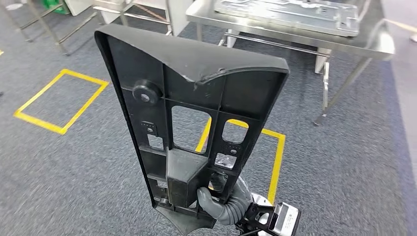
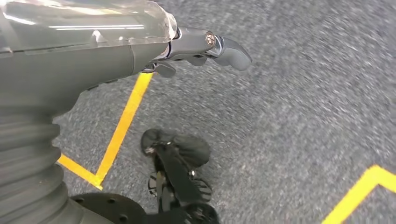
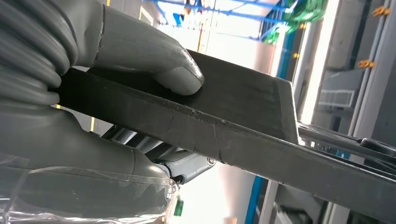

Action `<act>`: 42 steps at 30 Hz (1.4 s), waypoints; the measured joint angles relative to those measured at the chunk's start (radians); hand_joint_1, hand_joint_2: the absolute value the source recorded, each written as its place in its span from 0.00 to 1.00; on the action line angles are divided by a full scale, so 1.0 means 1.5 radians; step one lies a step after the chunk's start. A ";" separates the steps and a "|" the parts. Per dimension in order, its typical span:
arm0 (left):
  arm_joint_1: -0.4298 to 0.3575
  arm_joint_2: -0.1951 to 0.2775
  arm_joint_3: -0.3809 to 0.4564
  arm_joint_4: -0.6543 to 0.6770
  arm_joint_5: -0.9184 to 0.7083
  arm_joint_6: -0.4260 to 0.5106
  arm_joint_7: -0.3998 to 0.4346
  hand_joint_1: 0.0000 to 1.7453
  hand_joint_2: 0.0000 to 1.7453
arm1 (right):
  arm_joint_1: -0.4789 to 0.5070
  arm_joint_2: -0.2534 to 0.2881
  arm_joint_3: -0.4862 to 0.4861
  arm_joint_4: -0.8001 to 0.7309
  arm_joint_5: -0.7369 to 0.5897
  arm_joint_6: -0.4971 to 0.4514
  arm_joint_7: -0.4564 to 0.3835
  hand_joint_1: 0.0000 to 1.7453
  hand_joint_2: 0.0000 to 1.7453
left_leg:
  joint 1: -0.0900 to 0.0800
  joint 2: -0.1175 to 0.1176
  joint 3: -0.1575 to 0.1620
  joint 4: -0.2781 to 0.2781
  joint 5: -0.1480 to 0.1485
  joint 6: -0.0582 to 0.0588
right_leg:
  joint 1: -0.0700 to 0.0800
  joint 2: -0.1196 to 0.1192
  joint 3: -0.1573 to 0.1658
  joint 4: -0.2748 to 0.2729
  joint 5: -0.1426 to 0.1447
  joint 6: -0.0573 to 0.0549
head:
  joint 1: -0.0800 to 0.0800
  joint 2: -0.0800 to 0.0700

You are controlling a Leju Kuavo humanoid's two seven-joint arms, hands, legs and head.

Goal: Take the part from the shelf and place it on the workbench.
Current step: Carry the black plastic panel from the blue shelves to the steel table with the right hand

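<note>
While the right hand (image 1: 223,204) grips the part (image 1: 192,123) upright, the left hand (image 2: 205,49) hangs.

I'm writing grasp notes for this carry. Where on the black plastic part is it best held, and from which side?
Judging by the frames, at its narrow lower end, from below, as the right hand does now. The black part stands upright and widens toward the top, and its ribbed cutouts near the base give the fingers edges to hook. In the right wrist view the thumb presses on its flat face.

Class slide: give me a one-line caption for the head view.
Right hand holds a black plastic part upright over grey carpet, with the steel workbench ahead.
</note>
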State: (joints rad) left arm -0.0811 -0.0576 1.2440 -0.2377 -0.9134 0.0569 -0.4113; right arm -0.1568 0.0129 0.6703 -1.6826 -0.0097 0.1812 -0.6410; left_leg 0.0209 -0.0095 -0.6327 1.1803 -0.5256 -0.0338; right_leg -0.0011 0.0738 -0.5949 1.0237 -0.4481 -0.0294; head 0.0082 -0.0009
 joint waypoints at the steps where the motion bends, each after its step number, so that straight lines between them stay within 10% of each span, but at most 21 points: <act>1: -0.001 0.000 0.000 0.000 0.000 0.000 0.002 0.00 1.00 | 0.000 0.000 0.000 -0.001 0.000 -0.001 0.000 0.98 1.00 | 0.001 -0.017 0.017 -0.043 0.020 0.003 | 0.000 0.007 -0.001 0.003 -0.002 0.002 | 0.000 0.000; 4: -0.001 -0.001 0.000 0.000 0.001 -0.003 0.007 0.00 1.00 | 0.002 -0.001 0.000 -0.004 -0.001 -0.004 -0.003 0.98 1.00 | 0.001 -0.046 0.039 -0.100 0.034 0.011 | -0.003 0.028 -0.009 0.007 -0.001 0.013 | 0.000 0.000; 6: -0.002 -0.003 0.000 0.000 0.002 -0.009 0.008 0.00 1.00 | 0.005 -0.002 -0.001 -0.007 -0.003 -0.006 -0.006 0.98 1.00 | 0.001 -0.033 0.042 -0.106 0.037 0.018 | -0.005 0.037 -0.012 0.007 0.000 0.022 | 0.000 0.000; 10: -0.002 -0.005 0.001 0.000 0.010 -0.019 0.009 0.00 1.00 | 0.005 -0.006 -0.001 -0.011 -0.004 -0.010 -0.010 0.98 1.00 | 0.003 0.001 0.050 -0.117 0.040 0.031 | -0.003 -0.029 -0.061 0.108 -0.055 0.034 | 0.009 0.000; 13: -0.001 -0.005 0.003 0.000 0.015 -0.020 0.016 0.00 1.00 | 0.006 -0.008 -0.001 -0.011 -0.009 -0.009 -0.008 0.98 1.00 | 0.002 0.028 0.051 -0.117 0.037 0.031 | -0.009 -0.044 -0.103 0.185 -0.074 0.040 | 0.009 0.000; 17: -0.003 -0.007 0.006 0.000 0.020 -0.020 0.022 0.00 1.00 | 0.002 -0.008 -0.001 -0.016 -0.015 0.000 -0.001 0.98 1.00 | -0.001 0.055 0.060 -0.116 0.030 0.023 | -0.007 -0.079 -0.022 0.032 -0.002 0.034 | 0.009 0.000; 21: -0.007 -0.007 0.008 0.000 0.021 -0.020 0.024 0.00 1.00 | -0.002 -0.008 -0.001 -0.024 -0.018 0.002 0.006 0.98 1.00 | -0.004 0.073 0.068 -0.117 0.023 0.007 | -0.001 -0.073 -0.006 -0.002 0.003 0.019 | 0.008 0.000; 24: -0.008 -0.007 0.009 0.000 0.020 -0.022 0.024 0.00 1.00 | -0.007 -0.008 -0.001 -0.028 -0.015 0.001 0.007 0.98 1.00 | 0.000 0.040 0.049 -0.066 -0.012 -0.001 | -0.007 -0.057 -0.001 -0.010 0.007 0.008 | 0.007 0.000; 28: -0.004 -0.007 0.011 0.000 0.018 -0.031 0.027 0.00 1.00 | -0.009 -0.009 0.000 -0.029 0.004 -0.007 0.015 0.98 1.00 | 0.001 0.012 -0.029 0.077 -0.058 -0.003 | -0.003 -0.039 0.001 -0.008 0.003 0.001 | 0.006 0.000; 33: -0.005 -0.006 0.011 0.000 0.015 -0.034 0.025 0.00 1.00 | -0.009 -0.009 0.001 -0.036 0.012 -0.017 0.015 0.98 1.00 | -0.002 0.008 0.036 -0.086 0.031 0.009 | -0.001 -0.026 0.008 0.003 -0.012 0.012 | 0.006 0.000; 38: -0.004 -0.007 0.011 0.000 0.014 -0.036 0.022 0.00 1.00 | -0.009 -0.012 0.002 -0.046 0.012 -0.023 0.015 0.98 1.00 | -0.002 0.008 0.052 -0.107 0.024 0.031 | -0.001 -0.031 0.000 0.033 -0.019 0.033 | 0.007 0.000; 42: -0.004 -0.005 0.011 0.000 0.014 -0.040 0.021 0.00 1.00 | -0.007 -0.014 0.003 -0.051 0.012 -0.023 0.014 0.98 1.00 | -0.002 0.011 0.067 -0.108 0.012 0.038 | -0.005 -0.042 -0.090 0.178 -0.073 0.043 | 0.008 0.000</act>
State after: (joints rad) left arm -0.0863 -0.0656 1.2610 -0.2383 -0.8931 -0.0032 -0.3802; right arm -0.1675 -0.0080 0.6747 -1.7594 0.0084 0.1460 -0.6195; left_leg 0.0182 0.0065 -0.5314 1.0185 -0.5073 0.0226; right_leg -0.0081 0.0112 -0.7295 1.2902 -0.5574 0.0357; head 0.0197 -0.0008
